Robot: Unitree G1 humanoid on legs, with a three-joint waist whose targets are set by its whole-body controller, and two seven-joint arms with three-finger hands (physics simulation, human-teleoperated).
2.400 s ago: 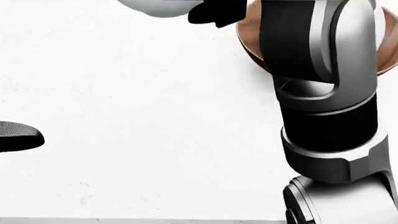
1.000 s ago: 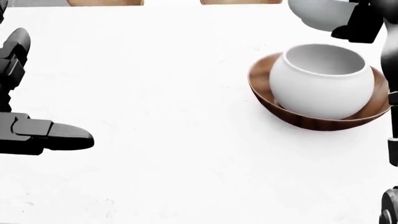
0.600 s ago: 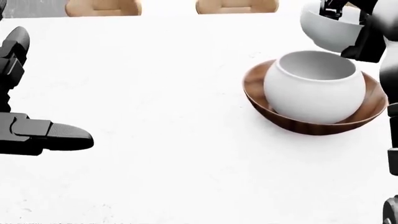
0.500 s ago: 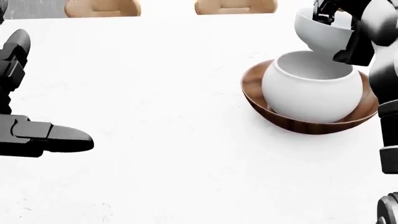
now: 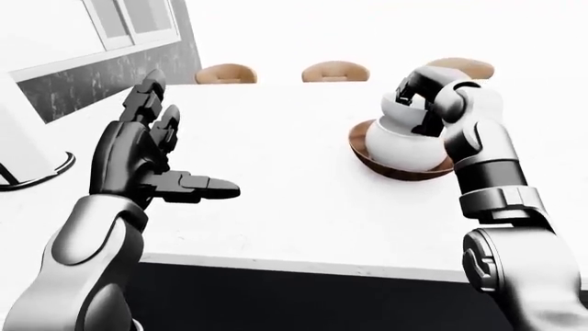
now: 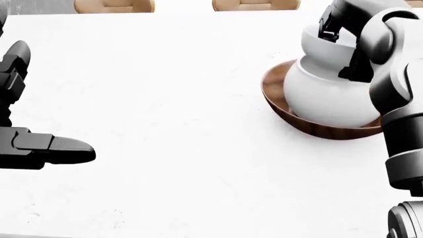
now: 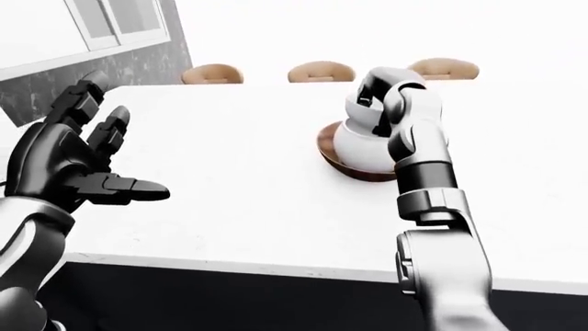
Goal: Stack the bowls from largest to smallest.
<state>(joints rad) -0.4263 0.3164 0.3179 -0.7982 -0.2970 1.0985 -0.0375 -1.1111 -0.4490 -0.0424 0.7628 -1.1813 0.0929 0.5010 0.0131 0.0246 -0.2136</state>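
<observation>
The right hand (image 6: 343,47) pinches the small white bowl (image 6: 324,45) right on top of the bigger white bowl (image 6: 327,99), inside the brown bowl (image 6: 311,126). The left hand (image 5: 138,162) has spread fingers over the table (image 6: 178,99)

White bowls (image 6: 331,101), brown wood-grained, seemingly, bowl (image 6: 317,129), white table (image 6: 178,99).

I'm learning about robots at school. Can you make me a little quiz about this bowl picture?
1. True or false: the left hand holds a bowl.
2. Which bowl sits at the bottom? A) wooden bowl B) large white bowl C) small white bowl
3. Fill in: the right hand grips the ____ white bowl.

Key: 1 false; 2 A; 3 small.
</observation>
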